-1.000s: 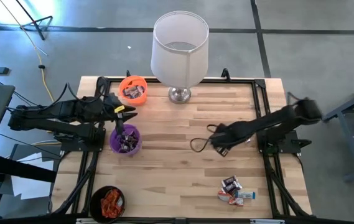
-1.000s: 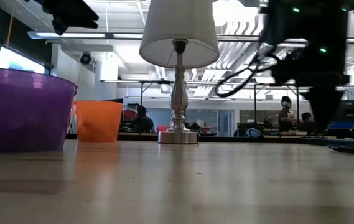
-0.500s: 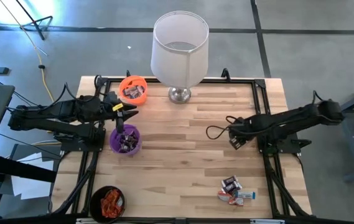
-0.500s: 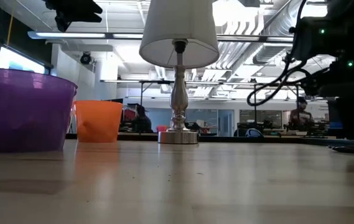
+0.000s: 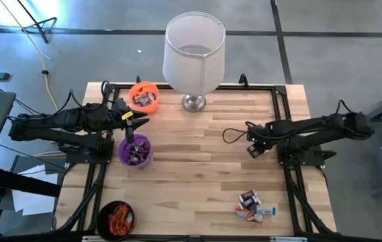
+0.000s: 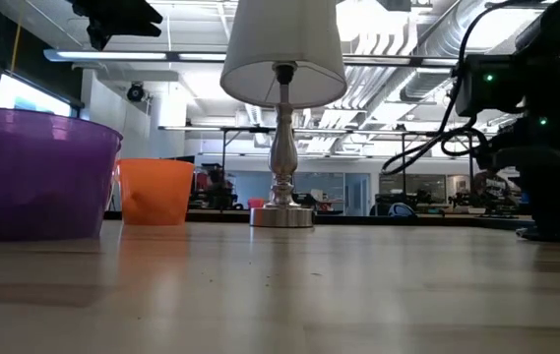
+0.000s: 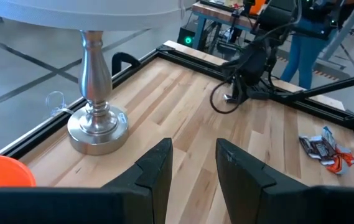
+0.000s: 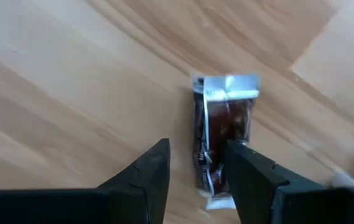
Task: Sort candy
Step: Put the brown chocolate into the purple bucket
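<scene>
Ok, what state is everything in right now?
Left gripper: fingers open, empty, beside the cups.
Right gripper: over the table, dark brown candy at it, grip unclear.
Orange cup: upright, holding candy.
Purple cup: upright, holding candy.
Black cup: upright, holding orange-red candy.
Loose candy: unsorted, on the table.
Lamp: upright.

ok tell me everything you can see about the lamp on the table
The lamp stands upright at the far edge of the wooden table, about midway across. It has a plain white drum shade, seemingly fabric and open at the top, on a shiny turned metal stem that flares into a round metal foot resting flat on the wood. It does not appear lit. The orange cup sits apart to one side; nothing else touches it.
</scene>
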Controlling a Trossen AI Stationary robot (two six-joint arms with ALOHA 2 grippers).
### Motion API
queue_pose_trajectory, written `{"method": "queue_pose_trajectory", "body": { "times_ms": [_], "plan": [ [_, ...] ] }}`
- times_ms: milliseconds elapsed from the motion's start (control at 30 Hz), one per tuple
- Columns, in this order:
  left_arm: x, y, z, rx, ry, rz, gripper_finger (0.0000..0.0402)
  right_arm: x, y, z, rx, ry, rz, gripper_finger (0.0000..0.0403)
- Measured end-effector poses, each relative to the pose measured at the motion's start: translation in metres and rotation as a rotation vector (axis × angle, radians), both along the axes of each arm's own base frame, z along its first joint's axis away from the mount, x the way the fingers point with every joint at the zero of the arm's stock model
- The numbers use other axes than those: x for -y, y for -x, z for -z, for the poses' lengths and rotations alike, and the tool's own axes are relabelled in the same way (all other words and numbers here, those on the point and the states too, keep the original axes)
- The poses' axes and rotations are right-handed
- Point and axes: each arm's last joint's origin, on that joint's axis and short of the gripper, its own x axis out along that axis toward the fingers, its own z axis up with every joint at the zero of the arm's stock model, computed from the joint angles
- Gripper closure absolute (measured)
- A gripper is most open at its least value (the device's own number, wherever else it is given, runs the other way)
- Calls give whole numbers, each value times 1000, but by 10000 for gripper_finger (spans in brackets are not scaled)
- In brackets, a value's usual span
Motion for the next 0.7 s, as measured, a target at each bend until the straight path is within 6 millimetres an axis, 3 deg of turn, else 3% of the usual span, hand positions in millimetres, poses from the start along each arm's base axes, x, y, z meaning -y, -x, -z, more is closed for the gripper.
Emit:
{"method": "queue_pose_trajectory", "body": {
  "times_ms": [333, 433, 600, 700],
  "plan": [
    [0, 0, 0, -2, -3, 2, 292, 6, -2, 5, 57, -30, 32, 265],
    [0, 0, 0, -2, -4, 2, 292, 6, -4, 5, 78, -27, 38, 293],
    [0, 0, 0, -5, -10, 5, 292, 7, -7, 4, 117, -16, 65, 385],
    [0, 0, 0, -7, -16, 7, 292, 8, -10, 4, 148, -11, 93, 389]
  ]
}}
